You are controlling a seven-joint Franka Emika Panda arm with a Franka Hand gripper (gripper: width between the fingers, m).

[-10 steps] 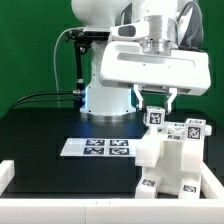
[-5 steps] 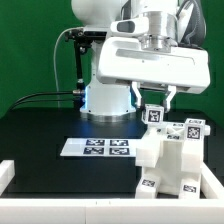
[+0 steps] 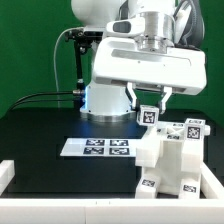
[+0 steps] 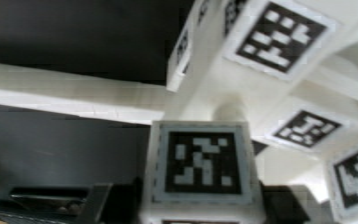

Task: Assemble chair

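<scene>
Right of centre, pincer [image 3: 148, 100] clamped on a small tagged block [image 3: 148, 115], poised just above the part-built chair [image 3: 172, 160] on the black surface [image 3: 45, 135], presumably lining it up for seating.

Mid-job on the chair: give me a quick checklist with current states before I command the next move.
1. Hand holding the small tagged piece: ok, fingers sit either side of it.
2. Piece clear of the chair assembly: cannot tell, contact point is hidden.
3. Piece upright: ok, its tag faces the wrist view squarely.
4. Assembly seated on the table: ok, looks level against the front wall.
5. Marker board unobstructed: ok, tags visible.
6. Cable clear of the work area: ok.
</scene>
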